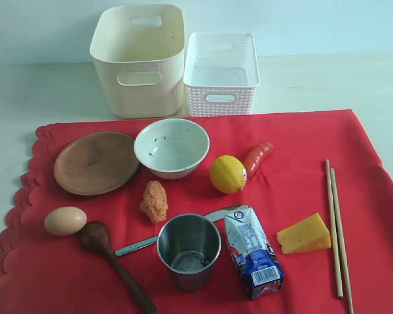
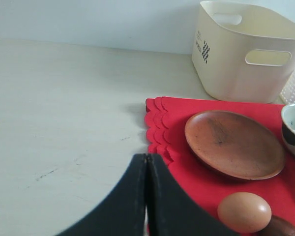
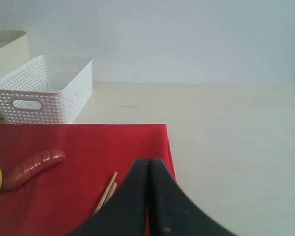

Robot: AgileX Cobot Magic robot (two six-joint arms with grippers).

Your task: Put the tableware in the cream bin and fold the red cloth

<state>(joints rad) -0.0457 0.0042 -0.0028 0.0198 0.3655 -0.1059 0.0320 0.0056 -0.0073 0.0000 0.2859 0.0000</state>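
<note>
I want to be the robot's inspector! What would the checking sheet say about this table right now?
Surface: pale table, mostly covered by the flat bright red cloth with one scalloped edge.
Job's things: tall cream plastic bin behind the cloth; on the cloth lie the brown round plate, white speckled bowl, steel cup, dark wooden spoon, metal knife partly behind the cup, and pale wooden chopsticks.
Clutter: brown egg, yellow lemon, red sausage, orange cheese wedge, blue-and-white milk carton, orange crumbed lump; white lattice basket beside the bin.
Grippers: left gripper shut, empty; right gripper shut, empty.
Cables: nothing seen.
Surroundings: plain pale wall.
</note>
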